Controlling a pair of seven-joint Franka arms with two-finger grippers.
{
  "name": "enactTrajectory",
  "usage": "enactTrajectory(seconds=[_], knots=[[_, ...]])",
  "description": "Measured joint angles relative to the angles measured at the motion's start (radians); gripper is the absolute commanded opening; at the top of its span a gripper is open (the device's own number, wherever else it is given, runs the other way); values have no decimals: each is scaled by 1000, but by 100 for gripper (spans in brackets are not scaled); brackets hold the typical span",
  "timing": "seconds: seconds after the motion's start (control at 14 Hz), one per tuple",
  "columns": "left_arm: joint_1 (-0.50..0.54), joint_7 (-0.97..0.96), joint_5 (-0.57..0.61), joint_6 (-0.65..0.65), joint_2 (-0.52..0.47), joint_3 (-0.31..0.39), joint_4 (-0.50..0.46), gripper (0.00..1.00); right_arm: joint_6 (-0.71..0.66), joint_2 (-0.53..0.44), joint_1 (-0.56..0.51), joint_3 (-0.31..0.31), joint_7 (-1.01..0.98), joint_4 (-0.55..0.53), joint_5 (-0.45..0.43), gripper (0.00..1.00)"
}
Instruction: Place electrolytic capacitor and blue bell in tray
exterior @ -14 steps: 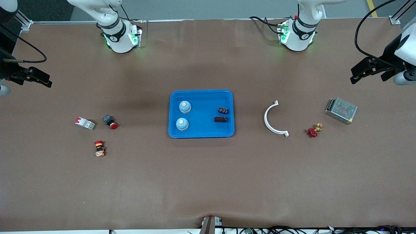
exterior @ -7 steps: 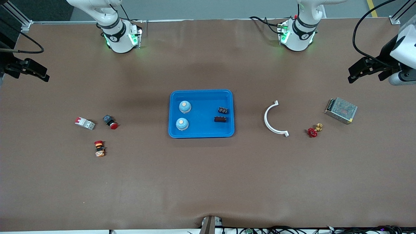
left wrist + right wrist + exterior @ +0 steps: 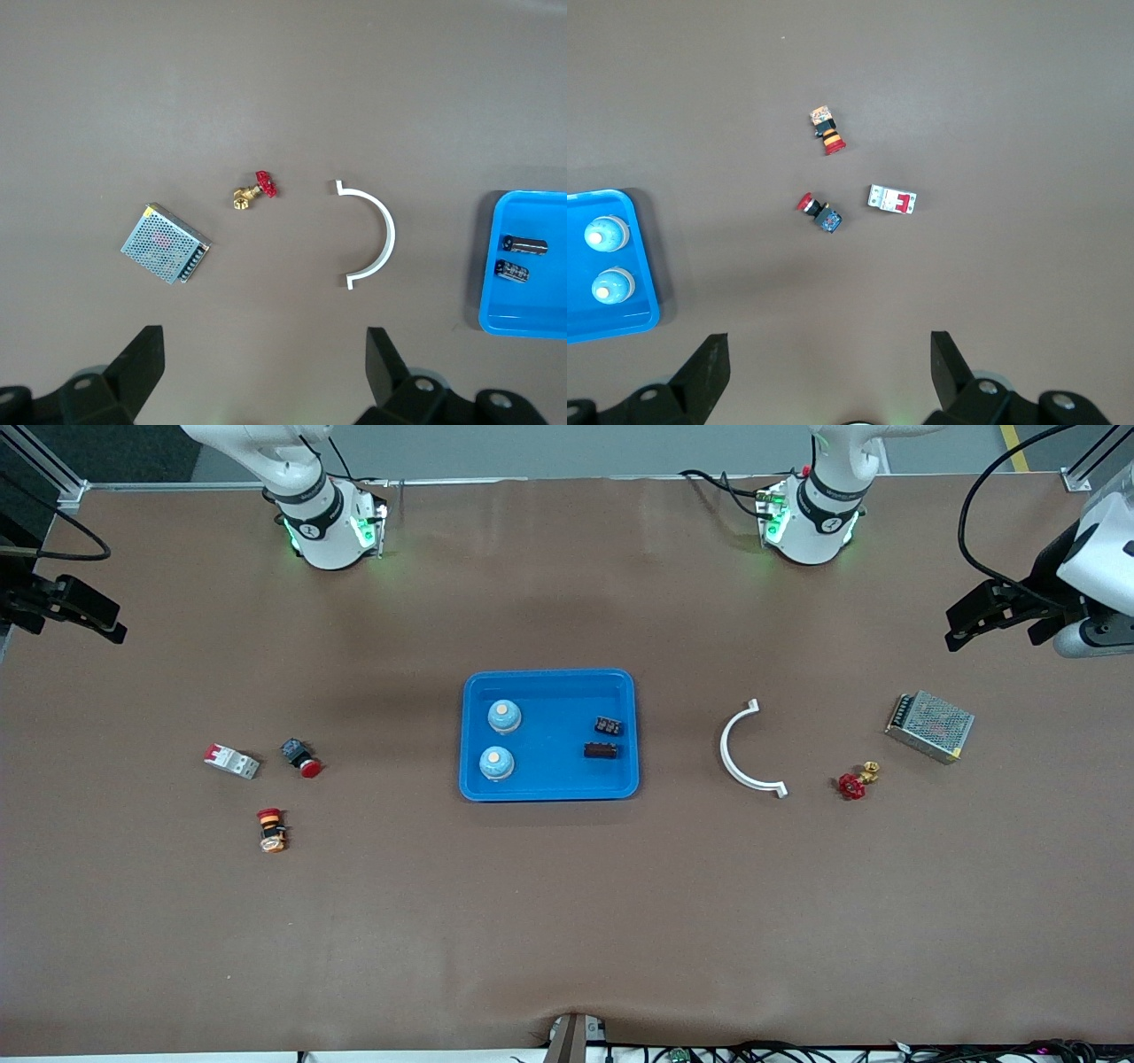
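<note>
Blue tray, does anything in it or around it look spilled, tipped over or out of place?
Nothing stands out. The blue tray sits square on the table, holding two blue bells upright and two dark capacitors lying flat. Both grippers, left and right, are open and empty near the table ends.

Two bells (image 3: 500,739) and two capacitors (image 3: 604,739) lie in the tray (image 3: 549,789), mid-table
</note>
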Motion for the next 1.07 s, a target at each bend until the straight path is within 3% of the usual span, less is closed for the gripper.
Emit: enactTrajectory(seconds=[0.43,1.07], knots=[[0,0,5,0,0,-13,-1,100,-48,34,0,-1,0,117,0,100],[-1,0,5,0,0,-14,0,100,-47,75,0,-1,1,141,4,100]])
